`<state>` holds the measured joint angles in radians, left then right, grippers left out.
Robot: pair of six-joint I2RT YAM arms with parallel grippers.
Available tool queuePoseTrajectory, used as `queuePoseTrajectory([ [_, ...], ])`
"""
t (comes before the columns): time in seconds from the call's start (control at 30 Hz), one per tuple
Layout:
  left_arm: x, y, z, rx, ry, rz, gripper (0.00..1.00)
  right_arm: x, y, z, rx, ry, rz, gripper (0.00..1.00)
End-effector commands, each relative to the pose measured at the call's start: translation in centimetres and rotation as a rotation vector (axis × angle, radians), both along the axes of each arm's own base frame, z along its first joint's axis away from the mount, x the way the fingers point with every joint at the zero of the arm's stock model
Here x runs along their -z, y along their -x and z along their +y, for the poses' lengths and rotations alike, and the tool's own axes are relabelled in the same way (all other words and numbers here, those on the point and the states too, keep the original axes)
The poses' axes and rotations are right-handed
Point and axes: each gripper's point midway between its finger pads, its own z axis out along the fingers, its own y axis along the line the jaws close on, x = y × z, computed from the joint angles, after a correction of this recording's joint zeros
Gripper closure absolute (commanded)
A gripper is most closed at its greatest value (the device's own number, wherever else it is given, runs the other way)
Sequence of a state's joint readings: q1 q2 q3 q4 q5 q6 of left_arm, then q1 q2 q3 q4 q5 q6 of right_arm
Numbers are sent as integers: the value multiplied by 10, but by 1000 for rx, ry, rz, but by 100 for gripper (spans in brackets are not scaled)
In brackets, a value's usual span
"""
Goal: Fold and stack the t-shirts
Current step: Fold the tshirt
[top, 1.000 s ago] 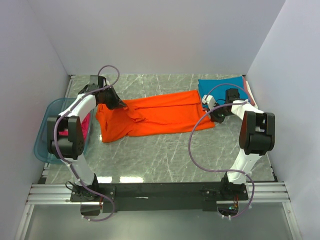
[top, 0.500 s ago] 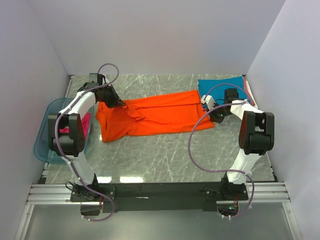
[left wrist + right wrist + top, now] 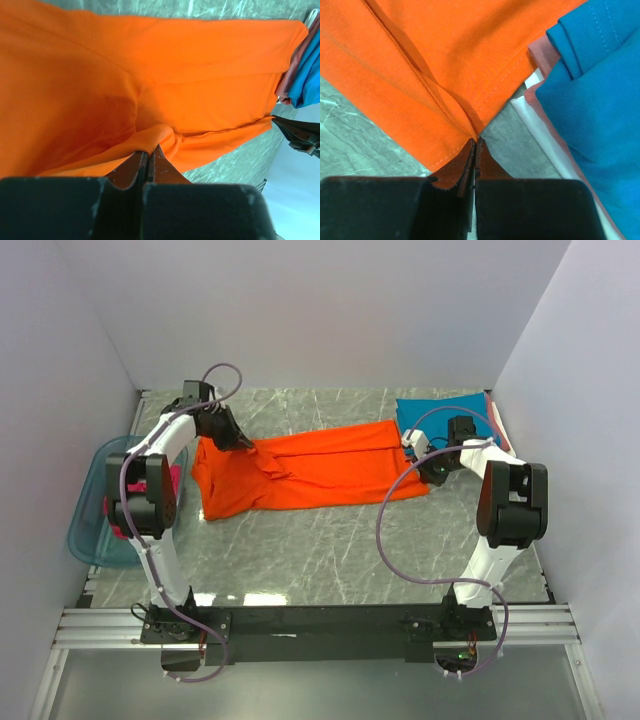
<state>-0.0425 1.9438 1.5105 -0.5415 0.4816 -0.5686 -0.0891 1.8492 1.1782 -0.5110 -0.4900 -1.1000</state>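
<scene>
The bright orange t-shirt (image 3: pixel 310 468) lies stretched across the back of the table, partly folded lengthwise. My left gripper (image 3: pixel 237 441) is shut on its upper left edge; in the left wrist view a pinched fold of orange cloth (image 3: pixel 159 137) sits between the jaws (image 3: pixel 150 150). My right gripper (image 3: pixel 418 458) is shut on the shirt's right hem, seen in the right wrist view (image 3: pixel 475 141) on the orange cloth (image 3: pixel 435 75). A folded stack with a teal blue t-shirt (image 3: pixel 440 410) on top, over pink (image 3: pixel 543 55) and white (image 3: pixel 545 135) layers, lies at the back right.
A translucent blue plastic tub (image 3: pixel 92 520) stands at the left edge with magenta cloth (image 3: pixel 172 485) inside, behind the left arm. White walls enclose the marble table (image 3: pixel 330 550) on three sides. The arm bases sit on a black rail at the near edge.
My left gripper has moved toward the back right, pulling the shirt's upper left edge with it. The right gripper has stayed in place on the hem.
</scene>
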Motion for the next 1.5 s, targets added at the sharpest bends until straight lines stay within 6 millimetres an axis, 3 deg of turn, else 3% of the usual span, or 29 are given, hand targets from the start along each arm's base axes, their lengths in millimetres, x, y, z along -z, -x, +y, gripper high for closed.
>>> queuePoseTrajectory([
  [0.0,-14,-13,-2,45,12,-52,99,-9,-15,0,3,5,-38,99],
  [0.53,-7,-24,-12,124,49,-34,100,-6,-16,-1,11,12,-28,98],
  [0.9,-2,-28,-31,179,67,-23,100,-6,-16,-2,13,16,-28,97],
  [1.47,16,-44,-32,183,48,19,100,-5,-16,-2,15,19,-32,94],
])
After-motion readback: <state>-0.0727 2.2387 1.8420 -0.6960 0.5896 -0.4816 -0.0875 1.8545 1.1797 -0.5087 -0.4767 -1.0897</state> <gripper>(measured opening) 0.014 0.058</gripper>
